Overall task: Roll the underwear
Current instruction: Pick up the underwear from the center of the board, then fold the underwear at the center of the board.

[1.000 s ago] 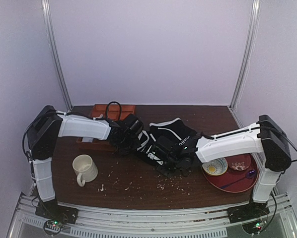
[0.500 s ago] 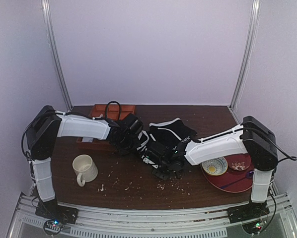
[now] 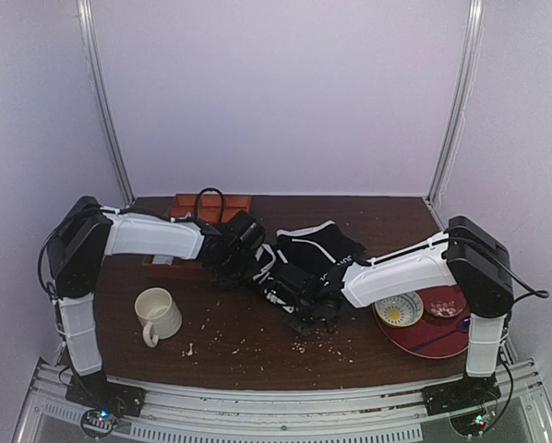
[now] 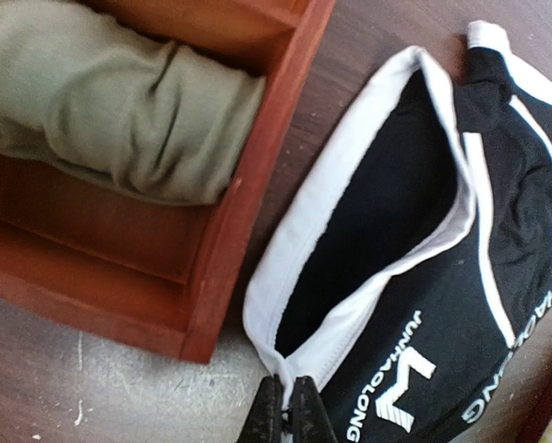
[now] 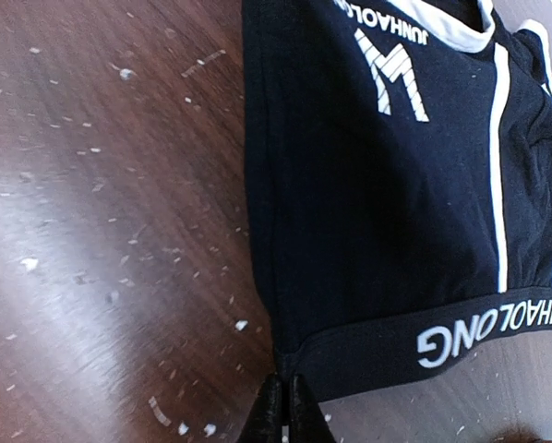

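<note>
Flanking underwear (image 3: pixel 315 254): tray (image 4: pixel 258 166), red plate.

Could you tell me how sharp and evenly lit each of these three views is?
Top external: soft, dim, arms hide most of the underwear. Left wrist: crisp lettering, wooden tray sharp. Right wrist: broad glare on the table, lettering readable, fingertips dark.

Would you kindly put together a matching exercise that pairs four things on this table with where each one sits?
Things:
1. white mug
2. olive cloth
3. patterned bowl
4. underwear

Places:
A. on the red plate
B. in the wooden tray
C. between the two grippers
D. alone at the table's left front

Pairs: 1-D, 2-B, 3-A, 4-C
</note>
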Controlling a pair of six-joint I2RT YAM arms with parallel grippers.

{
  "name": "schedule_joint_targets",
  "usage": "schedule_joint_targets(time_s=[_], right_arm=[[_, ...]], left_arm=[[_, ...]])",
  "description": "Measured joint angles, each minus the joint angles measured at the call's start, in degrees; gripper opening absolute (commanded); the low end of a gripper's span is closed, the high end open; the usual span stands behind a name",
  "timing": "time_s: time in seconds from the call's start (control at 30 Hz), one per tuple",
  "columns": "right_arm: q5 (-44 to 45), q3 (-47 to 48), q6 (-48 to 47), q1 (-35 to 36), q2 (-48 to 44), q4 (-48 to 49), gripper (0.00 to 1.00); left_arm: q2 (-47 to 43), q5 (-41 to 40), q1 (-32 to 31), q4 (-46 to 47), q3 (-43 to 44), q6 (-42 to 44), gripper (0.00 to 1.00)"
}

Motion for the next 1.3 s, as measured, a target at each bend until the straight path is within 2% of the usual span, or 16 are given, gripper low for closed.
schedule_joint_targets(time_s=[0.2,0.37,0.57,0.77,0.93,1.1,1.3], right_arm=[[-4.5,-0.2,3.0,1.0,-8.2,-3.5,0.0],[-9.2,0.2,6.5,4.8,-15.4,-6.4,0.0],[-13.5,0.2,11.5,10.6,-17.4,-8.7,0.0],[-15.8,0.9,15.9,14.6,-18.5,-10.1,0.0],[-15.6,0.9,18.5,14.8,-21.2,-9.3,0.0],[-14.3,-1.4,21.1,14.7,-22.3,-8.7,0.0],[-11.3,-8.6,25.6,14.4,-25.8,-6.9,0.0]], left_arm=[[-5.9,0.1,0.0,-2.0,-2.3,2.3,0.0],[-13.2,0.8,-0.1,-4.6,-8.4,4.0,0.0],[-22.4,1.9,-2.0,-10.8,-15.4,4.5,0.0],[-30.3,1.9,-4.4,-17.0,-14.2,6.0,0.0],[-26.7,2.0,-4.4,-18.8,-6.3,9.6,0.0],[-15.2,3.9,-4.5,-17.6,3.5,13.7,0.0],[-4.5,6.7,-4.6,-17.4,11.1,17.6,0.0]])
